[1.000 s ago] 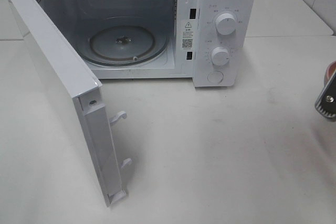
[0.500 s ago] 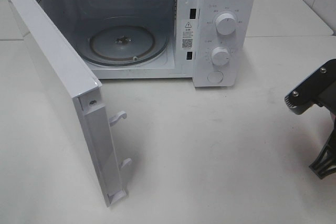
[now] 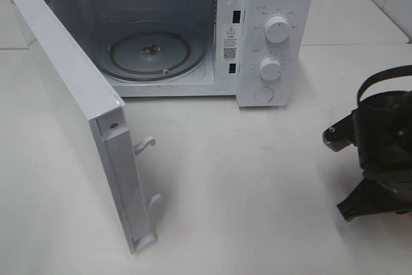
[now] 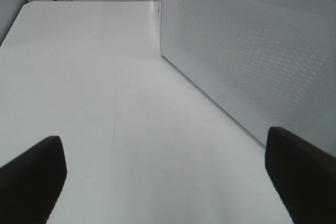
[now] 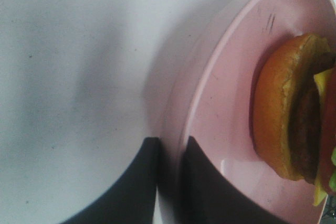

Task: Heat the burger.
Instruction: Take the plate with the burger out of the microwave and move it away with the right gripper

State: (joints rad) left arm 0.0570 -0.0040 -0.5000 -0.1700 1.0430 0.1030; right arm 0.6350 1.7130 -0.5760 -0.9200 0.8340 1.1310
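White table [image 5: 79, 77]: burger [image 5: 294, 124] on pink plate [image 5: 220, 103], rim in right gripper [image 5: 170, 153].

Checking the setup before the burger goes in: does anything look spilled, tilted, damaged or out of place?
Nothing stands out. The burger sits intact on the pink plate, whose rim the right gripper pinches. The microwave door stands wide open, and its glass turntable lies flat and bare.

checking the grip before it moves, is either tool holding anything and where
The right tool pinches the pink plate by its rim, burger on it; the left tool holds nothing.
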